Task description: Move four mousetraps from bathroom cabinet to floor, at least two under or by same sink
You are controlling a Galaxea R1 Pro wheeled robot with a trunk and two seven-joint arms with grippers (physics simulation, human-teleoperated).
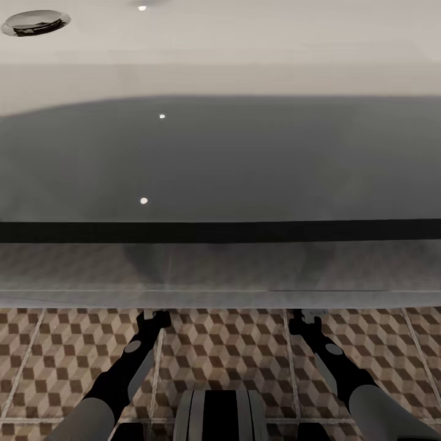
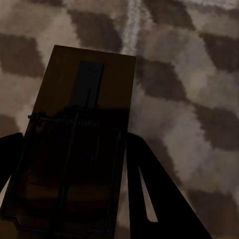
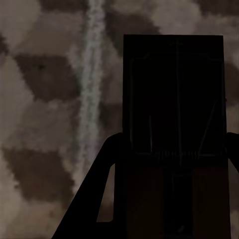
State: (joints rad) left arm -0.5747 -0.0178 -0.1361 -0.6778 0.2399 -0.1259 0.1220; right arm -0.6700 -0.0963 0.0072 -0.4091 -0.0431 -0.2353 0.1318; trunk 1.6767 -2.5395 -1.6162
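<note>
Two mousetraps, flat tan boards with black wire mechanisms: one clamped in left gripper, one in right gripper, both above cube-patterned bathroom floor.

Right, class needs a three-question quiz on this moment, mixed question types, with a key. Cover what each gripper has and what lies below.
1. True or false: the left gripper holds a mousetrap between its fingers.
2. Multiple choice: in the right wrist view, what lies beneath the second mousetrap? A) wooden cabinet top B) cube-patterned bathroom floor C) plain carpet
3. Fill in: in the head view, the large pale fixture ahead has a metal ____ at its far left corner.

Key: 1 true; 2 B; 3 drain.
</note>
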